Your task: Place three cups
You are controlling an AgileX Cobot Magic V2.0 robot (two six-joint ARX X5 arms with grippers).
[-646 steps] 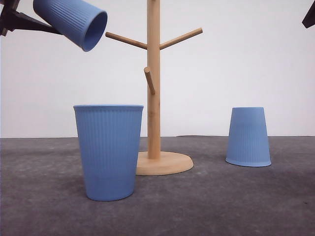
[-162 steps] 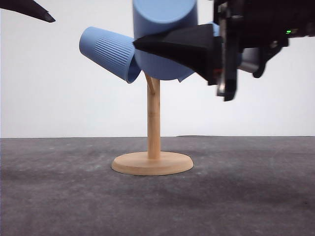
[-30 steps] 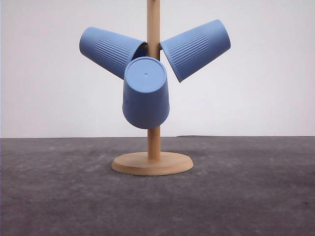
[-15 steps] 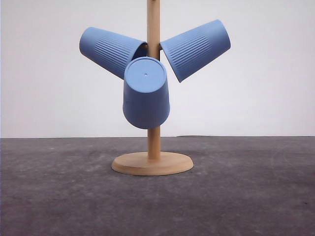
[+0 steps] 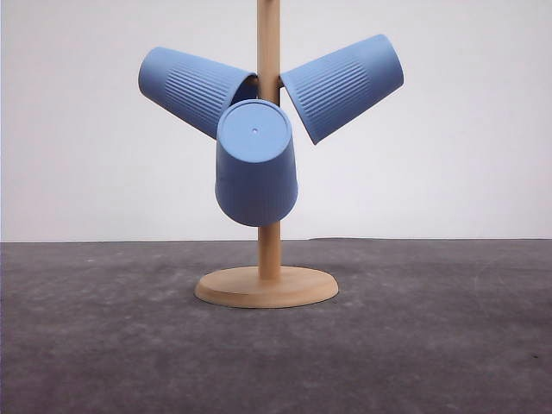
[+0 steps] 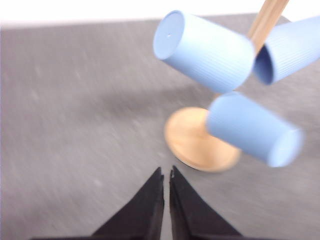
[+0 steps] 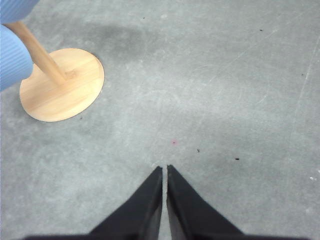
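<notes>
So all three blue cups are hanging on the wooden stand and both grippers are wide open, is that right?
Not quite. The three cups do hang on the wooden stand, as the front view shows. But the grippers are shut, not wide open: the left wrist view shows the left gripper with its fingertips together, and the right wrist view shows the same for the right gripper.

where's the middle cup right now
In the front view the middle cup hangs base-forward on the stand, in front of its post, just below and between the left cup and right cup.
</notes>
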